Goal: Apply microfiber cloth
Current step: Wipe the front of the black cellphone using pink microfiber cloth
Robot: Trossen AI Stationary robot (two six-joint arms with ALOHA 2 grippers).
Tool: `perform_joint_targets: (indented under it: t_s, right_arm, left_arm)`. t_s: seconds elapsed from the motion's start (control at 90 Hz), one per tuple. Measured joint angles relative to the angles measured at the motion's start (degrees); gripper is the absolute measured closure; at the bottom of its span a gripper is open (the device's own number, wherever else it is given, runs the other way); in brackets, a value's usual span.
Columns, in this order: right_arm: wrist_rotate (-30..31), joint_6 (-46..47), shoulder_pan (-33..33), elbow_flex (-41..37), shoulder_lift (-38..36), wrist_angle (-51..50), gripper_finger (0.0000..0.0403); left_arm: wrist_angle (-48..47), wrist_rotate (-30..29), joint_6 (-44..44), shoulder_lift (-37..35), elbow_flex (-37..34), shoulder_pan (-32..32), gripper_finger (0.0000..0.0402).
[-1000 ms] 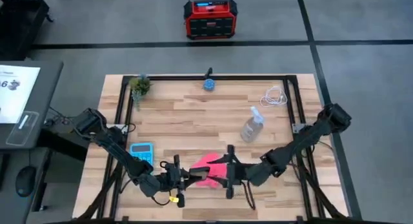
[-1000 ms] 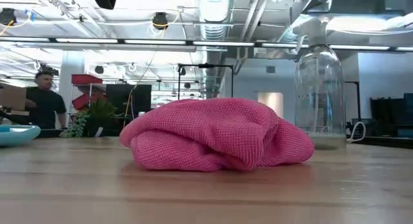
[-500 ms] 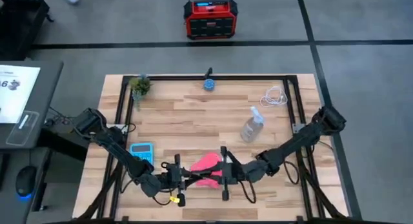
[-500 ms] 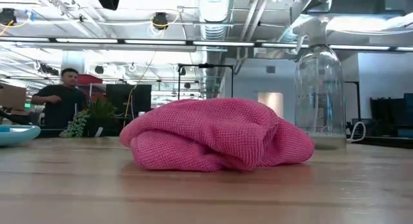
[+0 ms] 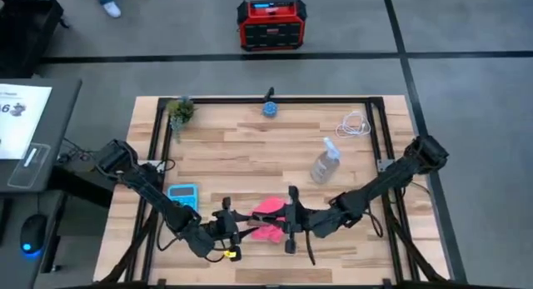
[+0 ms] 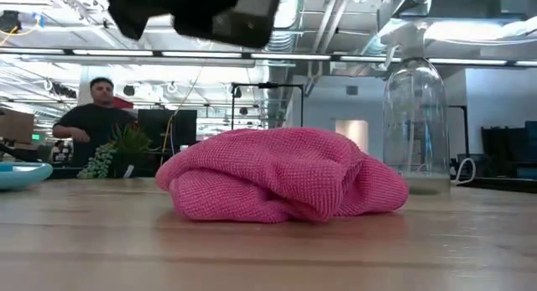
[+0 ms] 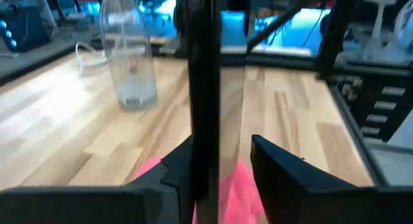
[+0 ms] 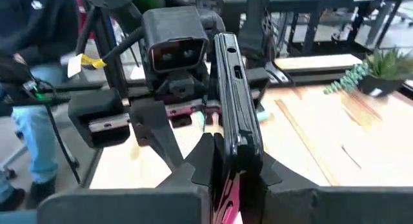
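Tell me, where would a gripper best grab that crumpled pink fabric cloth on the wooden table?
Probably the raised fold at the top of the crumpled pink fabric cloth, coming straight down from above. It sits bunched in a soft mound, so its ridges give the fingers something to pinch, while its edges lie flat on the wooden table. This is a judgement from its shape only.

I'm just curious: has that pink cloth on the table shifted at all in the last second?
No. In the low view the microfiber cloth sits bunched in the same spot in front of the clear bottle, its outline unchanged.
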Motion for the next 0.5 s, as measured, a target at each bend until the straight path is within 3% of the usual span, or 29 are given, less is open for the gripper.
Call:
perform_joint_targets:
  t_s: [0.178,0.389,0.5]
  right_arm:
    - [0.55,3.08,0.31,0.00,-0.46,-6.43,0.0385]
    - [10.83,7.30,1.03,-0.21,-2.04,-18.76,0.0387]
    - [9.31,9.73,1.21,-0.13,-0.54,-19.87,0.0387]
  left_arm:
    - [-1.42,0.48,-0.93,0.02,-0.01,-0.01,0.0287]
    - [-2.10,4.59,-0.67,-0.57,0.10,-0.09,0.0286]
    - [-3.77,6.14,-0.56,-0.57,0.10,-0.13,0.0286]
